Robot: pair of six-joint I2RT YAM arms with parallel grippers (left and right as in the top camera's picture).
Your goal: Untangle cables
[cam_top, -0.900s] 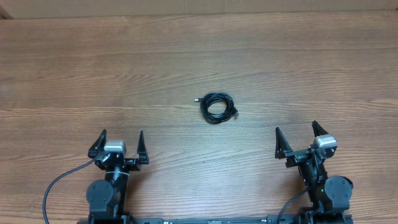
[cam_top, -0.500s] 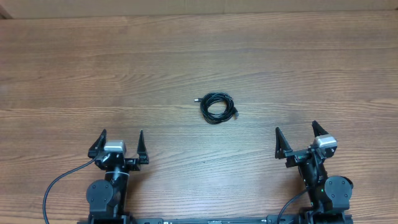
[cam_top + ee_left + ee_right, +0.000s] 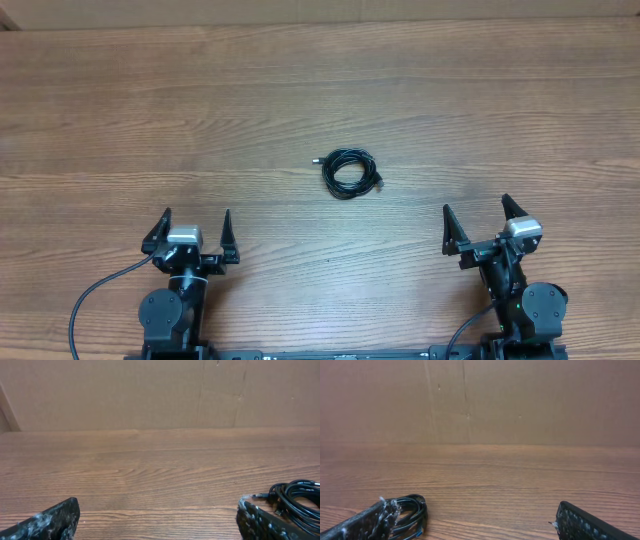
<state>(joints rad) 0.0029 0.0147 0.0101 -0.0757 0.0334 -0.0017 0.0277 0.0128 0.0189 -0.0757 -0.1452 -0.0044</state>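
The cables [image 3: 349, 172] lie as one small black coiled bundle on the wooden table [image 3: 150, 110], near its middle, with a plug end poking out at the left. My left gripper [image 3: 195, 220] stands open near the front left, well short of the bundle. My right gripper [image 3: 474, 207] stands open near the front right, also apart from it. In the left wrist view the cables [image 3: 297, 497] show at the lower right behind my left gripper's right fingertip [image 3: 260, 520]. In the right wrist view the cables [image 3: 412, 510] sit at the lower left beside my right gripper's left fingertip [image 3: 367, 522]. Nothing is between either pair of fingers.
A brown cardboard wall [image 3: 150, 395] stands along the table's far edge. Thick black wires [image 3: 90, 295] run from the arm bases at the front edge.
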